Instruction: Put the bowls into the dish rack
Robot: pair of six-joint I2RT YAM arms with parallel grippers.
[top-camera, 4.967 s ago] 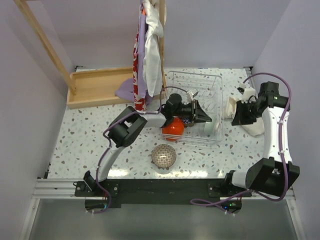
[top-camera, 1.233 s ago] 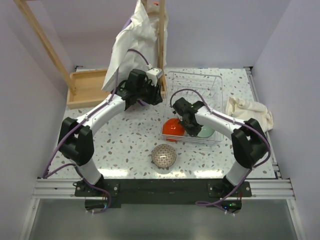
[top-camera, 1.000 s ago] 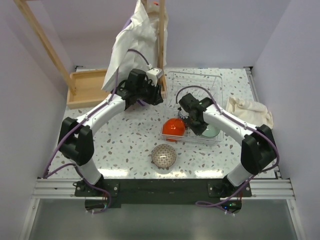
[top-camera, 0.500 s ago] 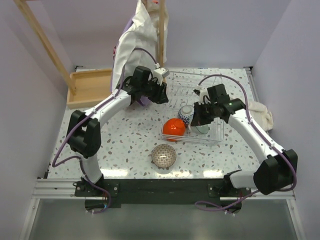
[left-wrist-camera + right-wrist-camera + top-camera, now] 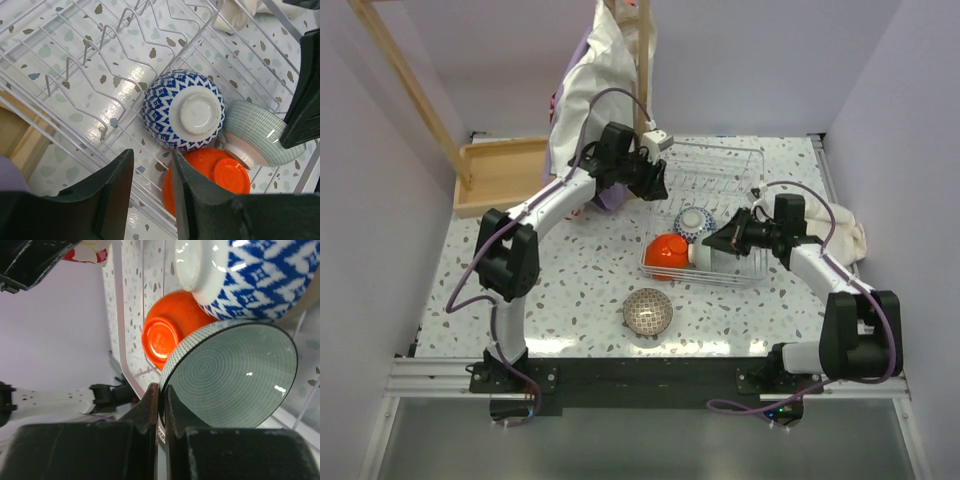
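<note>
The white wire dish rack (image 5: 720, 165) holds an orange-red bowl (image 5: 665, 252) and a blue-and-white patterned bowl (image 5: 692, 221), both bottom-up. My right gripper (image 5: 722, 240) is shut on the rim of a pale mint green bowl (image 5: 705, 254), tipped on its side in the rack's front row next to the orange-red bowl. In the right wrist view my right gripper (image 5: 161, 390) pinches that mint green bowl (image 5: 230, 375). My left gripper (image 5: 655, 180) hovers open and empty over the rack's left end. A speckled beige bowl (image 5: 648, 311) sits upright on the table in front of the rack.
A wooden tray (image 5: 505, 172) lies at the back left. Cloths (image 5: 585, 100) hang from a wooden stand above the left arm. A white cloth (image 5: 847, 232) lies to the right of the rack.
My right arm has swung out to the right and now holds the mint green bowl on edge from the right. My left gripper has moved right, over the rack.
</note>
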